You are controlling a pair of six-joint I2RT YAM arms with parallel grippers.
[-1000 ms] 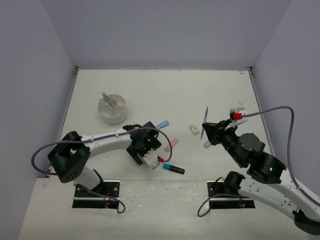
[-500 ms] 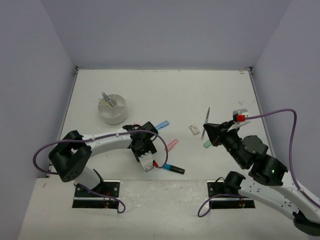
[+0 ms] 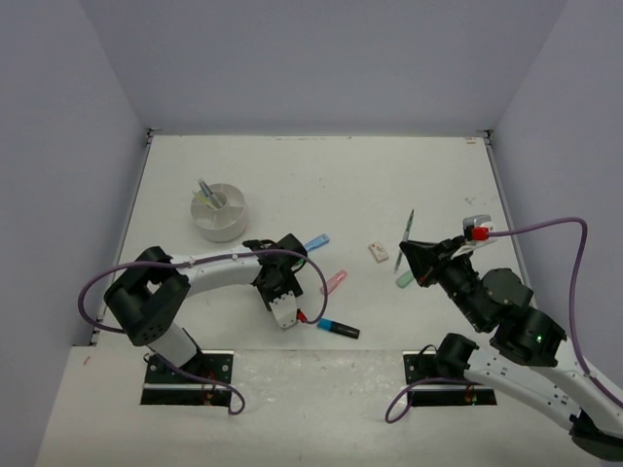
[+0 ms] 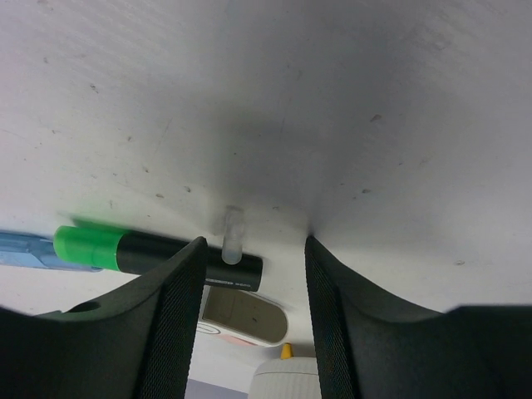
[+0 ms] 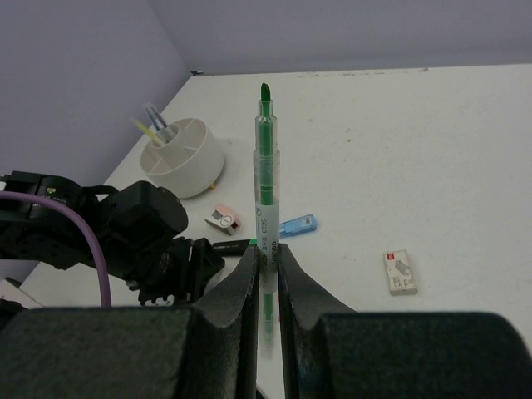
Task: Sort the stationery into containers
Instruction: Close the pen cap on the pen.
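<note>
Left wrist view: black highlighter runs under the left gripper's finger at 8 o'clock, lower edge covered. The blue item past its green end is cut by the left edge. A pale rounded thing sits at 6 o'clock between the fingers, half hidden, can't tell what it is. Both fingers are blurred and cut off at the bottom.

Right wrist view: green pen's lower end sticks out past the right gripper's fingers; barrel print unreadable. Left arm at 8 o'clock leaves most of the highlighter in view. Cup contents are too small to sort out.

Top view: mint marker is half under the right gripper. Right arm is cut off at 5 o'clock.
</note>
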